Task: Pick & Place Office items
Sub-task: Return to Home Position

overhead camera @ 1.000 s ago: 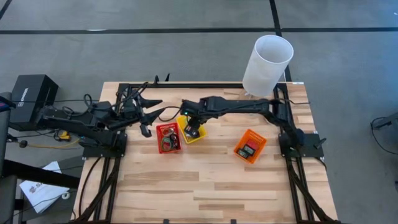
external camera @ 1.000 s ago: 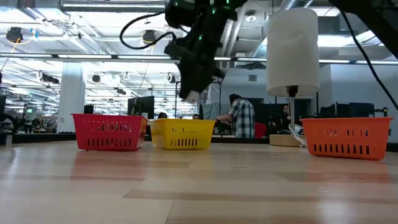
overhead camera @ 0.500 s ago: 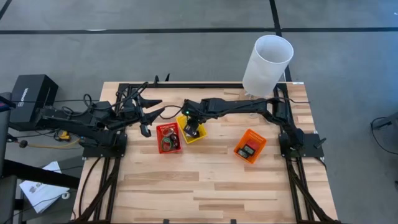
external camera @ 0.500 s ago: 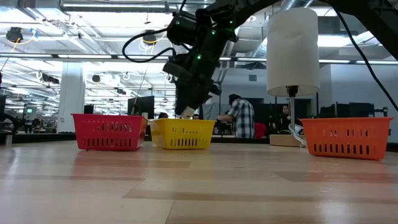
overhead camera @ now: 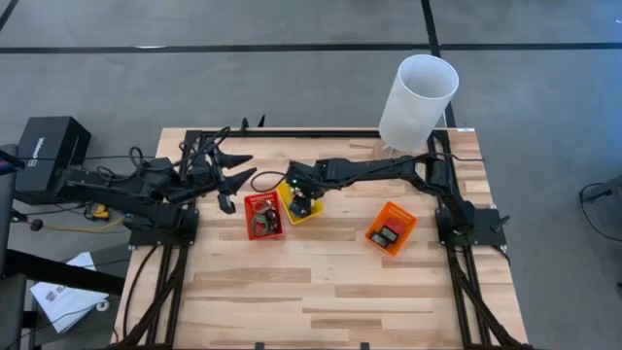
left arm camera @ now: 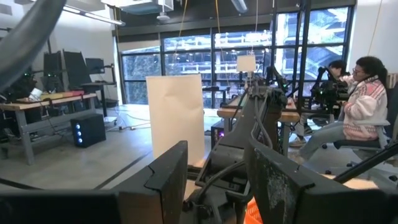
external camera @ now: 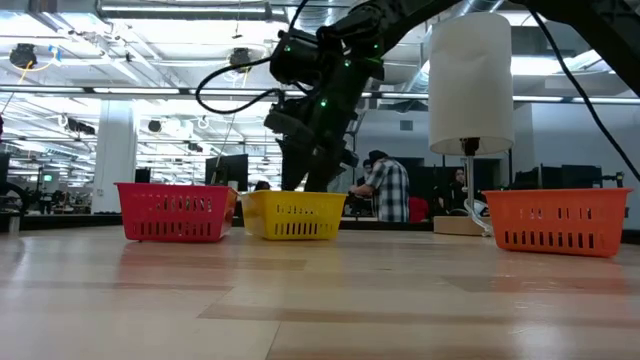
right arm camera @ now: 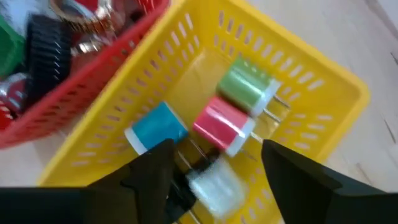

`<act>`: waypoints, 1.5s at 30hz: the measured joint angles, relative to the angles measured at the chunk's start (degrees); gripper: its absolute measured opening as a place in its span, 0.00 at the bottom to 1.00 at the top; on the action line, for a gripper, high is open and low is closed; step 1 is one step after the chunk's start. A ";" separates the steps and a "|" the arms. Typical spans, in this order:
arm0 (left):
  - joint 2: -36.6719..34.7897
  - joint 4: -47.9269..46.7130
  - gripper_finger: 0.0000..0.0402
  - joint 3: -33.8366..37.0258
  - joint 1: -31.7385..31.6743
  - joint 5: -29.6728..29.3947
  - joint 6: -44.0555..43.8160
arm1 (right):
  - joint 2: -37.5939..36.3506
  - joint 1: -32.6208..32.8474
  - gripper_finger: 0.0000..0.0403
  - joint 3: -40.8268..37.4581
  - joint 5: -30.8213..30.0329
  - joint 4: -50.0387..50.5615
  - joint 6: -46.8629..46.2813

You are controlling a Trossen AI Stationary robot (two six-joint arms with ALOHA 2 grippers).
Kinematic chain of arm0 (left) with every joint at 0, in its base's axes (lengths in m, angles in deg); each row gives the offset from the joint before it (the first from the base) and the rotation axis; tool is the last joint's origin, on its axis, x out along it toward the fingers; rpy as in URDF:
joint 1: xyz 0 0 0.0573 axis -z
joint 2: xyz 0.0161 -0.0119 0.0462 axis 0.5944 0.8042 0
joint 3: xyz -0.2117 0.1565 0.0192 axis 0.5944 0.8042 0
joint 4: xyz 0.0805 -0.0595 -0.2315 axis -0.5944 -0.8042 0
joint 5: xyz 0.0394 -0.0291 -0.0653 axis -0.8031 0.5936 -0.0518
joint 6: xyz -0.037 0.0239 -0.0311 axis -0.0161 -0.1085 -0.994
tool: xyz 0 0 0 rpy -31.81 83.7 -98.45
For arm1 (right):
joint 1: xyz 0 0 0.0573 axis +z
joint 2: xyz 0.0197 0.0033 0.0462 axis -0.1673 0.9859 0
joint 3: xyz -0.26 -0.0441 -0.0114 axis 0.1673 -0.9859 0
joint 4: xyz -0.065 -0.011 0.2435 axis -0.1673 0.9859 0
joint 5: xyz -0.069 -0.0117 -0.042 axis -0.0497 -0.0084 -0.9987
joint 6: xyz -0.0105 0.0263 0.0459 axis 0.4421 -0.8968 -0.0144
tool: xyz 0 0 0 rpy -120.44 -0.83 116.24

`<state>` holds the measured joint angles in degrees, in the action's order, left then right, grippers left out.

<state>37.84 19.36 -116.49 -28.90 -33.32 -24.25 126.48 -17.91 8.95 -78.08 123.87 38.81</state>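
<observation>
The right arm reaches from its base at the table's right edge leftward across the slatted wooden table [overhead camera: 321, 292], its forearm stretched low and its wrist bent down. The right gripper [overhead camera: 301, 201] [external camera: 303, 178] [right arm camera: 217, 155] hangs inside the yellow plastic basket [overhead camera: 316, 210] [external camera: 295, 215] [right arm camera: 298, 74]. Its jaws are spread and pinch nothing.

Between the fingers, on the basket floor, lies the white charger adapter [right arm camera: 214, 183], with a black piece [right arm camera: 183, 194] just beside it, partly hidden. Farther in the same basket lie a red charger adapter [right arm camera: 221, 121], a green charger adapter [right arm camera: 245, 84] touching it, and a blue charger adapter [right arm camera: 155, 127] to one side.

The red plastic basket [overhead camera: 249, 219] [external camera: 175, 212] [right arm camera: 106, 68] stands just left of the yellow one, their walls almost touching. It holds a black ribbed strap [right arm camera: 48, 43] and some metal rings. The orange plastic basket [overhead camera: 408, 222] [external camera: 555, 222] sits well apart to the right.

The left arm lies folded along the table's left side. The left gripper [overhead camera: 243, 167] [left arm camera: 214, 186] points toward the middle, above the table and left of the red basket, with its jaws apart and nothing between them.

The tall white cylinder [overhead camera: 418, 102] [external camera: 470, 85] [left arm camera: 175, 115] stands at the far right corner. In the room beyond, a person in a plaid shirt [external camera: 390, 190] and a seated person [left arm camera: 367, 106] are visible.
</observation>
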 joint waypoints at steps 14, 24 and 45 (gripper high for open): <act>-0.03 0.68 0.38 0.00 0.00 0.00 -0.63 | -1.34 1.65 0.63 10.28 -4.03 4.25 4.76; -3.56 -4.45 0.38 -0.01 0.01 -0.01 -0.48 | -14.40 7.70 0.63 12.08 -14.90 18.71 8.05; -23.79 -12.61 0.38 10.79 0.02 -1.56 -3.71 | -70.53 28.92 0.63 -46.46 -14.91 -20.11 12.28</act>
<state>14.05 6.75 -105.70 -28.88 -34.88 -27.96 55.95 11.01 -37.51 -92.98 103.76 51.09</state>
